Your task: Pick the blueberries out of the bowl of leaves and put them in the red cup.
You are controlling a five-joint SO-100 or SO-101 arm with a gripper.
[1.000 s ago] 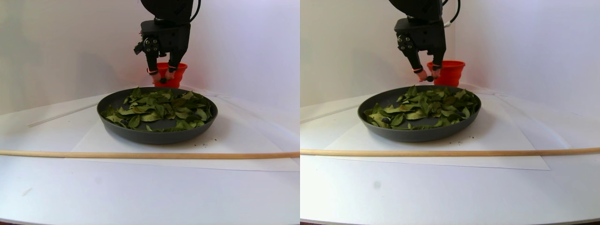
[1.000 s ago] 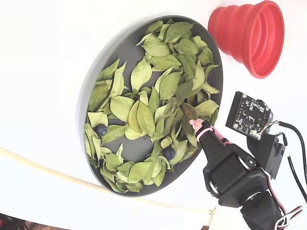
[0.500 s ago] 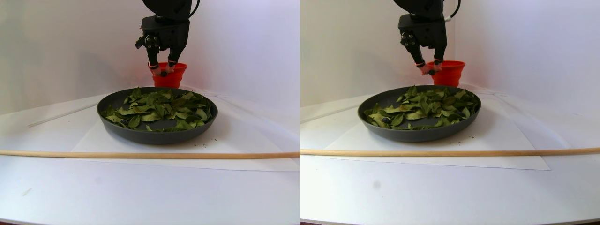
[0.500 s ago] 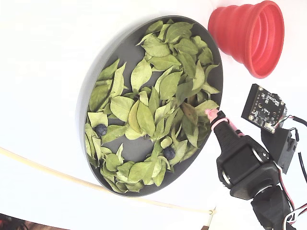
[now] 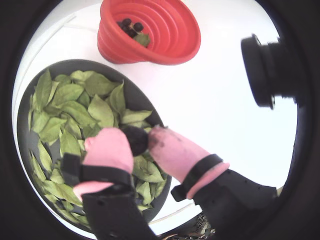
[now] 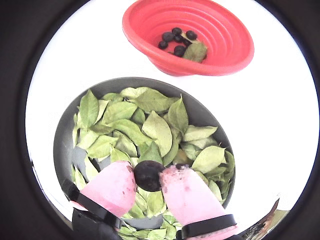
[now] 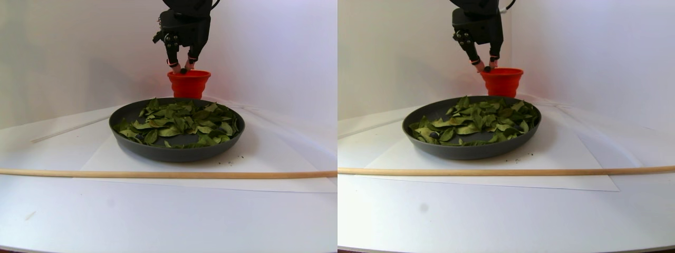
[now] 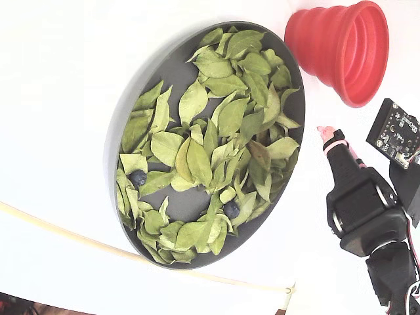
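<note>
My gripper (image 6: 148, 179) is shut on one blueberry (image 6: 148, 174), pinched between its pink fingertips (image 5: 111, 146) above the bowl's edge nearest the cup. The stereo pair view has the gripper (image 7: 183, 68) high up, just above and in front of the red cup (image 7: 189, 84). The red cup (image 6: 200, 35) holds several blueberries (image 6: 177, 42) and one leaf. The dark grey bowl (image 8: 170, 72) is full of green leaves (image 8: 197, 157). Two blueberries (image 8: 138, 178) (image 8: 230, 209) lie among them. In the fixed view the gripper (image 8: 323, 131) is beside the bowl's right rim, below the cup (image 8: 341, 46).
A thin wooden stick (image 7: 158, 174) lies across the table in front of the bowl, also showing in the fixed view (image 8: 65, 236). The bowl rests on a white sheet (image 7: 263, 168). A small camera board (image 8: 397, 131) rides beside the gripper.
The gripper has lifted away from the leaves with the blueberry and moved up and toward the red cup. Bowl, leaves and cup stayed put.
</note>
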